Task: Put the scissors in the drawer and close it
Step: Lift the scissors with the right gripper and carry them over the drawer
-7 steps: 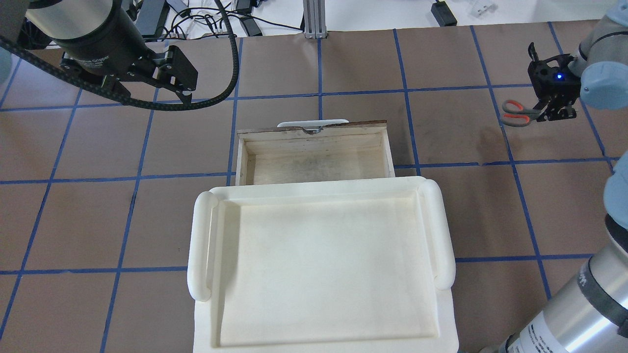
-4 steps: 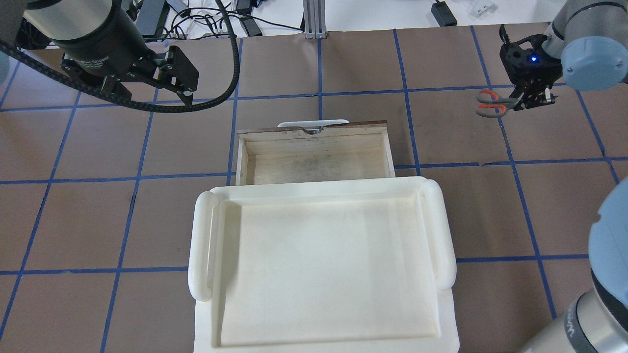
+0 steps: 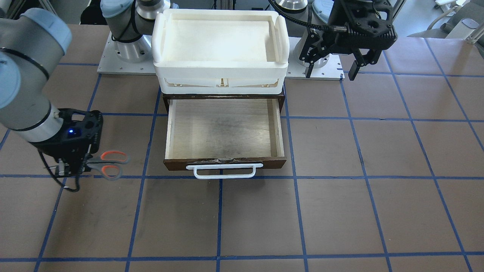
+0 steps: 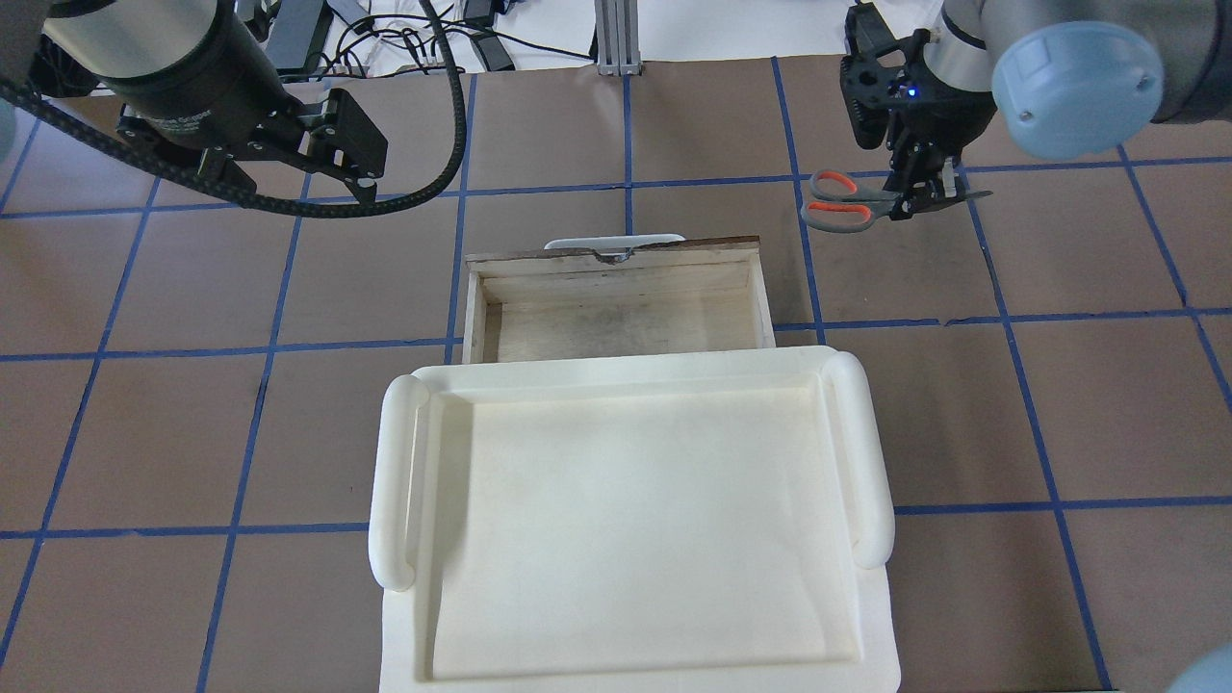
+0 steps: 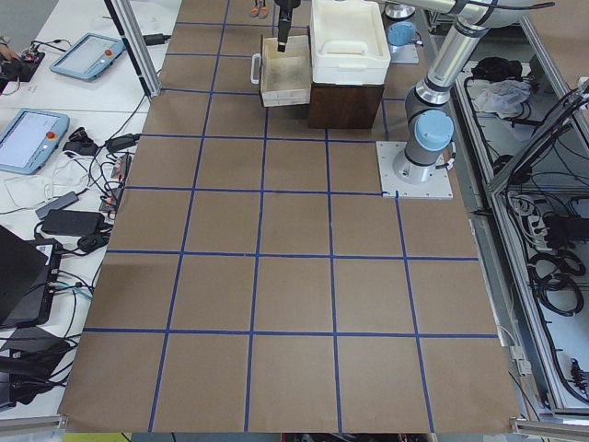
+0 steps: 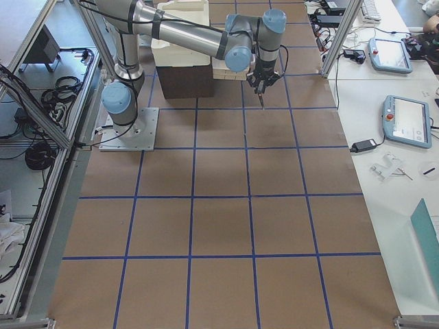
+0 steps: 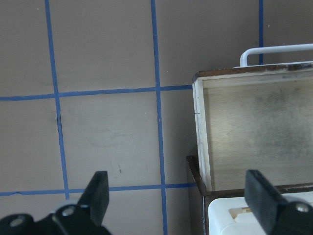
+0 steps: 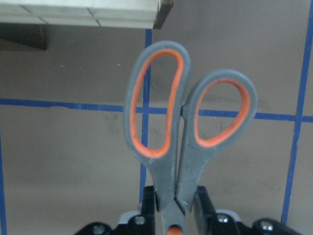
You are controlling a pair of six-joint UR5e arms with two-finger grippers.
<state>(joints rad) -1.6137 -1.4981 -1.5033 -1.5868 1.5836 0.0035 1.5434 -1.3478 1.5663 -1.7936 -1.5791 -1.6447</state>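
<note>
- Front-facing: at mid-left, the right tool is clamped on the scissors near the blades. Their handles point toward the open drawer, well apart from it. At upper right, the left tool gapes wide, empty.
- Overhead: the scissors hang at upper right over the tabletop, beyond the drawer's front right corner. A tray covers the drawer's rear.
- Right wrist: the handle loops fill the centre, pinched at the bottom.
- Left wrist: spread fingers at the bottom; the drawer corner is at right.
</note>
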